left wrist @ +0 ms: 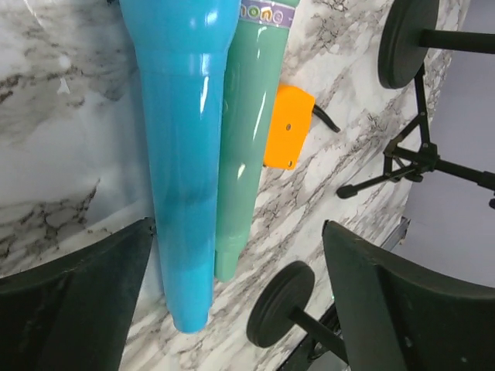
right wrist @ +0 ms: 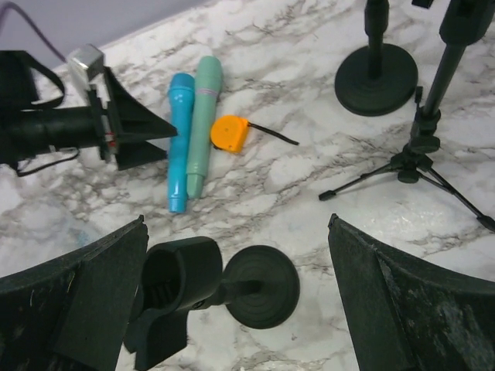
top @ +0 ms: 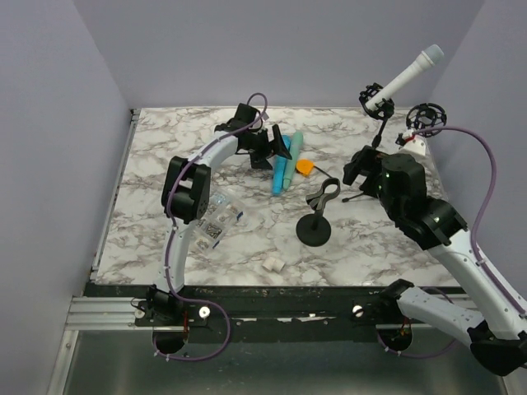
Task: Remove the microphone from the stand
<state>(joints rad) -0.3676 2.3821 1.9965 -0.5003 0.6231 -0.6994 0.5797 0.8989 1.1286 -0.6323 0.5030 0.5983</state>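
A white microphone (top: 405,77) sits tilted in a shock mount (top: 375,98) on a round-based stand (top: 372,144) at the back right. A blue microphone (top: 282,174) and a green microphone (top: 291,156) lie side by side on the table. They also show in the left wrist view, blue (left wrist: 182,154) and green (left wrist: 247,139). My left gripper (top: 278,150) is open and empty, with the blue one's end between its fingers (left wrist: 77,301). My right gripper (top: 356,171) is open and empty above an empty black clip stand (right wrist: 174,290).
An orange tape measure (top: 305,167) lies beside the green microphone. A second shock-mount stand (top: 424,118) is at the back right. A clear parts box (top: 216,220) and a small white piece (top: 272,264) lie front left. The tripod legs (right wrist: 418,154) spread below my right gripper.
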